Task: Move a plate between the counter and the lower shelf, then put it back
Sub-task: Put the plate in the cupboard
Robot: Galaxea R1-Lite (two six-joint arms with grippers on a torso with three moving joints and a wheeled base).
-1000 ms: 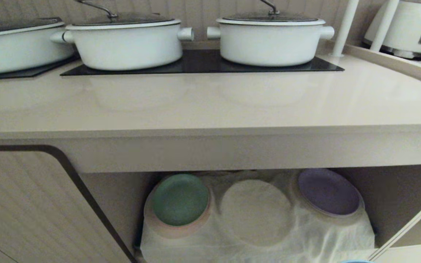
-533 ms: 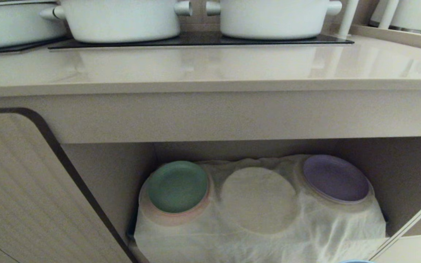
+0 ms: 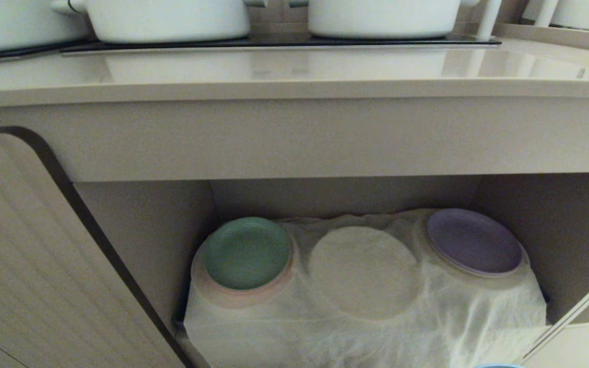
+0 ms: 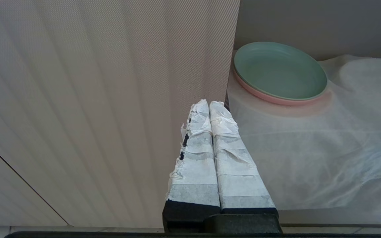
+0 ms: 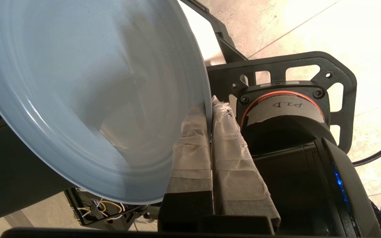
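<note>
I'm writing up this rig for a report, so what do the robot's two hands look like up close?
Both match: the left hand and right hand each have two long tapering fingers wrapped in wrinkled, fraying white tape over black bases. Beside the right hand sits a black perforated bracket with an orange ring, a handwritten tape label and thin coloured wires.
</note>
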